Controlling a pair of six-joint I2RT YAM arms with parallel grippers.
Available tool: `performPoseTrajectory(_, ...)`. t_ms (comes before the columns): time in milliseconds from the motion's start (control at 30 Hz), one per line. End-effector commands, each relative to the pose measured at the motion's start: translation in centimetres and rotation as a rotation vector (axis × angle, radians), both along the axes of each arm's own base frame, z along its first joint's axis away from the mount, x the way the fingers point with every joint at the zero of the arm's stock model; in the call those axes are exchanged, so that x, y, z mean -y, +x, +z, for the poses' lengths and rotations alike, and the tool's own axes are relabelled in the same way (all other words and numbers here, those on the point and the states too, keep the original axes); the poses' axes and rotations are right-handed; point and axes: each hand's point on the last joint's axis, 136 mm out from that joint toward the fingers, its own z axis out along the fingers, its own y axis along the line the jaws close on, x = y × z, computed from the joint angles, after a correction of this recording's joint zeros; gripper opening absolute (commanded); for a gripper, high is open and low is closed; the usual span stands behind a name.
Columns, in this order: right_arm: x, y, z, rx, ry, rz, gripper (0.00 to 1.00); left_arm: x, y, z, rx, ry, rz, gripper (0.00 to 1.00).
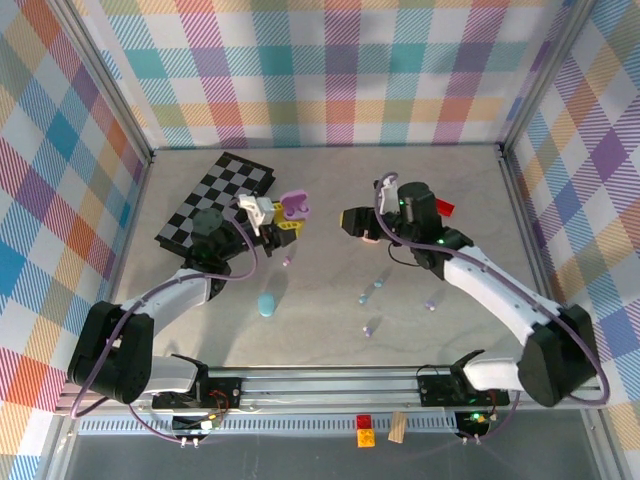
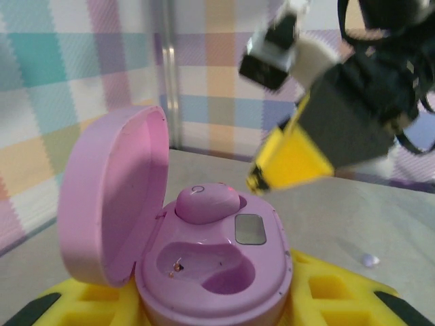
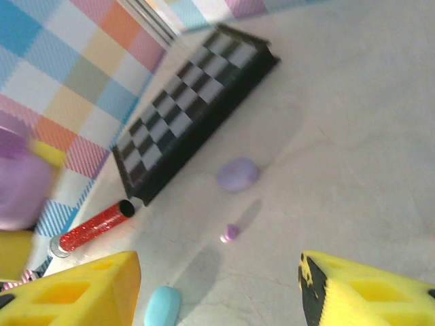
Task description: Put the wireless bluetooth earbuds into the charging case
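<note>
My left gripper [image 2: 217, 302] is shut on the base of an open pinkish-lavender charging case [image 2: 224, 272], its yellow fingers [image 2: 340, 295] on either side. The lid [image 2: 112, 204] stands up on the left. One matching earbud [image 2: 207, 202] sits in the far socket, and the near socket [image 2: 204, 268] is bare. In the top view the case [image 1: 293, 207] hangs above the table in my left gripper [image 1: 275, 228]. My right gripper [image 1: 360, 222] is just to its right, open with nothing in it [image 3: 219, 285]. Loose earbuds lie on the table: lavender ones [image 1: 287, 260] [image 1: 370, 328] [image 1: 430, 303] and two light blue ones [image 1: 367, 293].
A black-and-white chessboard [image 1: 215, 200] lies at the back left. A shut light blue case [image 1: 266, 304] sits in front of the left arm. The right wrist view has a shut lavender case [image 3: 238, 174], a lavender earbud [image 3: 229, 233] and a red glitter tube [image 3: 95, 227].
</note>
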Motion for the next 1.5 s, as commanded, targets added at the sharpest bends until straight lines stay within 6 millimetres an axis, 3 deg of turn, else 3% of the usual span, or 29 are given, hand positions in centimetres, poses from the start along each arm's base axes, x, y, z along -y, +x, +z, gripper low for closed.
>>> performPoseTrajectory(0, -1.0, 0.7, -3.3, -0.173, 0.012, -0.026, 0.61, -1.7, 0.1, 2.9, 0.095, -0.053, 0.051, 0.36)
performPoseTrajectory(200, -6.0, 1.2, -9.4, -0.389, 0.014, 0.018, 0.59, -3.3, 0.3, 4.1, 0.135, -0.062, 0.122, 0.36)
performPoseTrajectory(467, -11.7, 1.4, -14.5, -0.499, -0.01, 0.071, 0.44, -4.7, 0.7, 4.6, 0.156, -0.061, 0.21, 0.36)
performPoseTrajectory(833, -15.0, 1.4, -17.4, -0.547, -0.066, 0.114, 0.39, -5.7, 1.2, 5.1, 0.156, -0.074, 0.246, 0.36)
performPoseTrajectory(1467, -17.0, 1.0, -20.2, -0.611, -0.121, 0.165, 0.36, -5.6, 0.8, 5.2, 0.163, -0.074, 0.227, 0.36)
